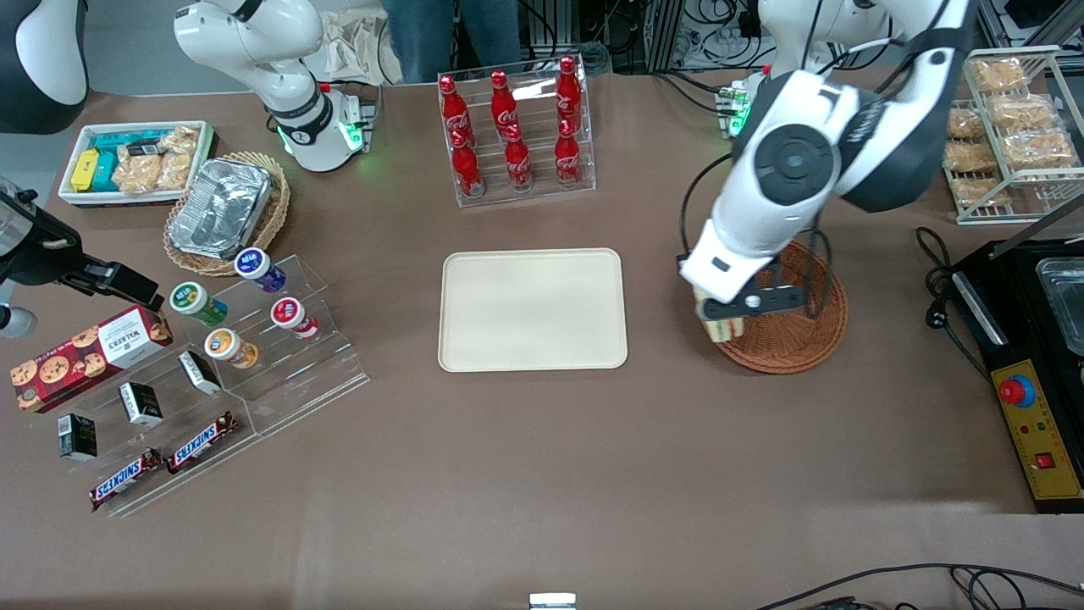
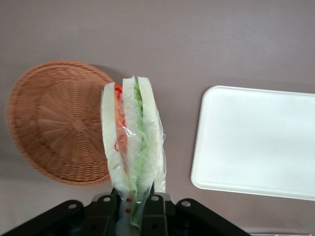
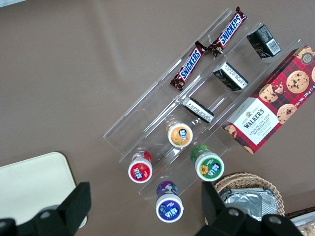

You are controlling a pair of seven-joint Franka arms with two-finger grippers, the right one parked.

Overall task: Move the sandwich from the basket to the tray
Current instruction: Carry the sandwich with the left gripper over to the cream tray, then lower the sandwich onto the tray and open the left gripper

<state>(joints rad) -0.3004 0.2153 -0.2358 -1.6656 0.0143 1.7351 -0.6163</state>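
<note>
A: Jaws status?
B: Gripper [image 2: 132, 204] jaws clamped on the wrapped sandwich [image 2: 132, 142]; its long axis runs straight out from the jaws, cut edge with the filling facing the wrist camera.
A: Where's it sitting?
B: Lifted, at the wicker basket [image 2: 59, 123] rim that faces the tray. Tray [image 2: 256, 140] lies sideways from the jaws, bare surface between.

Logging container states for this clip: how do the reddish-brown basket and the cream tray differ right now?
The basket is round, woven reddish-brown wicker; the tray is a flat cream rectangle with rounded corners and a low rim. The gripper, shut on the wrapped sandwich, hangs over the basket's edge nearest the tray, while nothing is above the tray. The basket lies toward the working arm's end; the tray sits mid-table. Both rest flat on the brown table and hold nothing.
</note>
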